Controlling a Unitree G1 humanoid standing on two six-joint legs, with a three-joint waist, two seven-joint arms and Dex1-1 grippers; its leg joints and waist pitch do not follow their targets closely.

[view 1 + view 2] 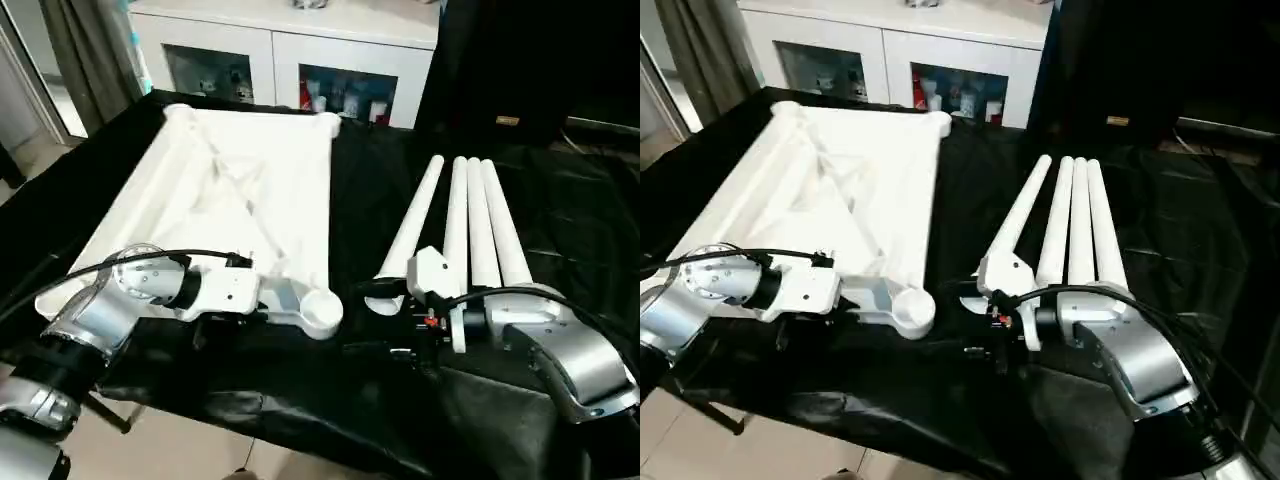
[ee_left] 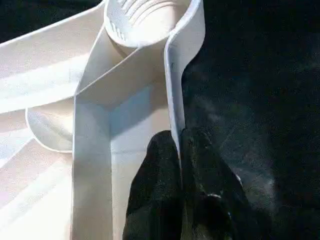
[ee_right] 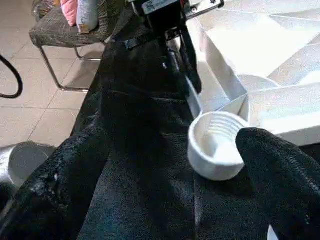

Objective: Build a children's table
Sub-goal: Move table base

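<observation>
My left hand (image 2: 180,150) pinches the tabletop's near rim; my right hand (image 3: 165,165) waits wide open.

The tabletop (image 1: 250,170) lies underside up on the left half of the table (image 1: 370,180), which is draped in a black cloth. Its near right corner socket (image 1: 322,312) sits by the table's front edge, facing my right hand. Four legs (image 1: 470,220) lie side by side on the right half, my right forearm (image 1: 560,350) across their near ends. A white cabinet (image 1: 290,60) stands beyond the far edge.
</observation>
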